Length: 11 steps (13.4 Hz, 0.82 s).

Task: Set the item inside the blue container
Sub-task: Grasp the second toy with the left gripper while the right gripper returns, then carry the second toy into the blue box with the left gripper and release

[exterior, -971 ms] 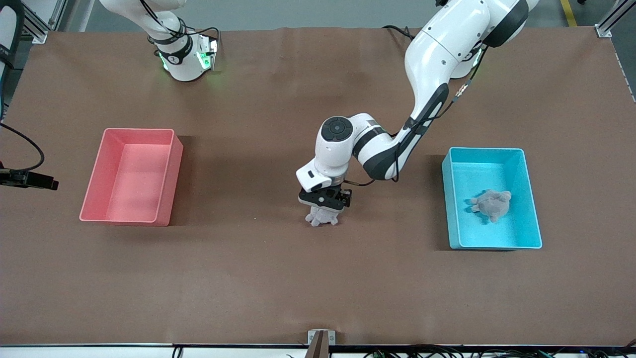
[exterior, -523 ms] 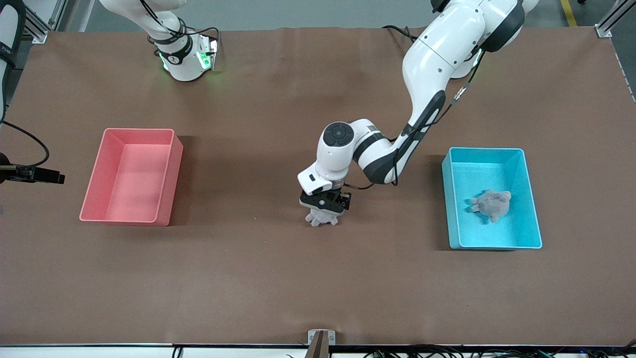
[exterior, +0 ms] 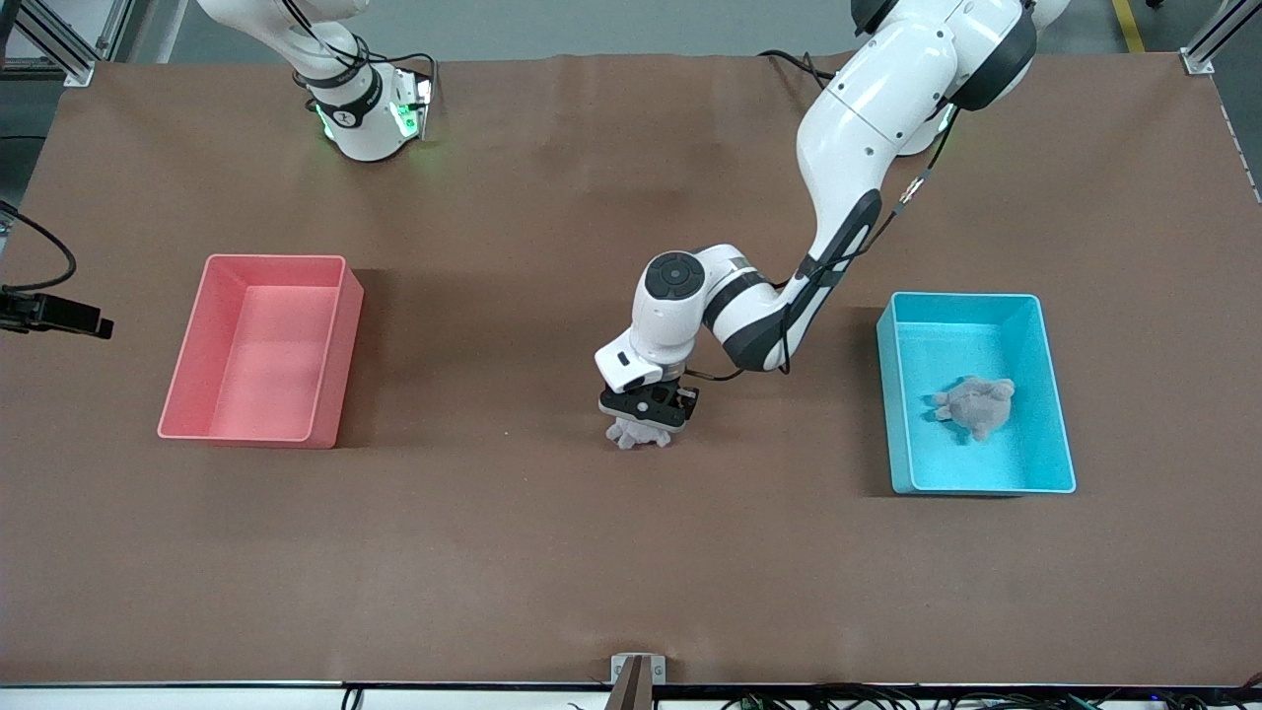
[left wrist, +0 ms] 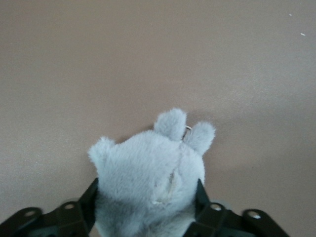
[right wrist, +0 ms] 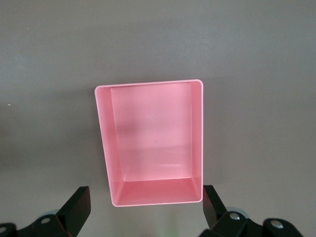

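A pale grey plush toy point(exterior: 639, 434) lies on the brown table mid-way between the two bins. My left gripper point(exterior: 647, 412) is down on it. In the left wrist view its black fingers point(left wrist: 92, 198) press both sides of the plush toy point(left wrist: 148, 173), so my left gripper point(left wrist: 147, 203) is closing on it. The blue container point(exterior: 893, 394) stands toward the left arm's end of the table, and a second grey plush toy point(exterior: 976, 406) lies inside it. My right gripper point(right wrist: 146, 212) hangs open and empty, high over the pink bin point(right wrist: 197, 138).
The pink bin point(exterior: 330, 345) stands toward the right arm's end of the table with nothing in it. Bare brown tabletop lies between the plush toy at my left gripper and the blue container. My right gripper point(exterior: 54, 316) juts in at the table's edge.
My left gripper has sunk slightly lower onto the plush toy, which has stayed in place. My right gripper at the table's edge has shifted.
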Motion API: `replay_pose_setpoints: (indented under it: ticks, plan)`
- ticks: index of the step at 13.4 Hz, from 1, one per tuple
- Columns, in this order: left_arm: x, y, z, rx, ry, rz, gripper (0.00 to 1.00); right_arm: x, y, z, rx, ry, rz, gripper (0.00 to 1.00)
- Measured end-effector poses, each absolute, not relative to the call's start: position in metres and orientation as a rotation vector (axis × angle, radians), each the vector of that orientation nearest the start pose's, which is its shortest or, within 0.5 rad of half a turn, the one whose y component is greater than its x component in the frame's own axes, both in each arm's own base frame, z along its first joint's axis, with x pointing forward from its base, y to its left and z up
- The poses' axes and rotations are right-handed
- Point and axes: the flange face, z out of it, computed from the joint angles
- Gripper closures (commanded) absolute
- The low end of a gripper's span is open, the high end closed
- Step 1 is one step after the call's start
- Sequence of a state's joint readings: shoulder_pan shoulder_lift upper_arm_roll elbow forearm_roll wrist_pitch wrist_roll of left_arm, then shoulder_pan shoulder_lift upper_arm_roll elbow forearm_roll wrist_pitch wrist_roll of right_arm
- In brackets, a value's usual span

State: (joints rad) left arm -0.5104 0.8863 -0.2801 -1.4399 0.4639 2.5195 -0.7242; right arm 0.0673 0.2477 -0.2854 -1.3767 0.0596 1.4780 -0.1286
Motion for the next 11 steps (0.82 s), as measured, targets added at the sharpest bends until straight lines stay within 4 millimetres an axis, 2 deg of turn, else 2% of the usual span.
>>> replay_pose_setpoints:
  ticks: [1,3,7,9,11]
  plan:
    - [0.551,-0.499,0.196,-3.17,0.461,-0.402,0.7,0.599,-0.107,0.566,-3.104,0.126,0.186,0.0]
    - [0.554,-0.5,0.201,-3.173,0.458,-0.415,0.77,0.585,-0.106,0.563,-3.104,0.11,0.136,0.0]
    - [0.566,-0.494,0.212,-3.174,0.429,-0.447,0.79,0.572,-0.088,0.567,-3.114,0.055,0.112,0.0]
    - [0.577,-0.482,0.229,-3.159,0.378,-0.428,0.79,0.571,-0.076,0.574,-3.135,0.015,0.099,0.0]
    - [0.583,-0.471,0.265,-3.155,0.29,-0.369,0.79,0.566,-0.069,0.582,-3.14,-0.007,0.101,0.0]
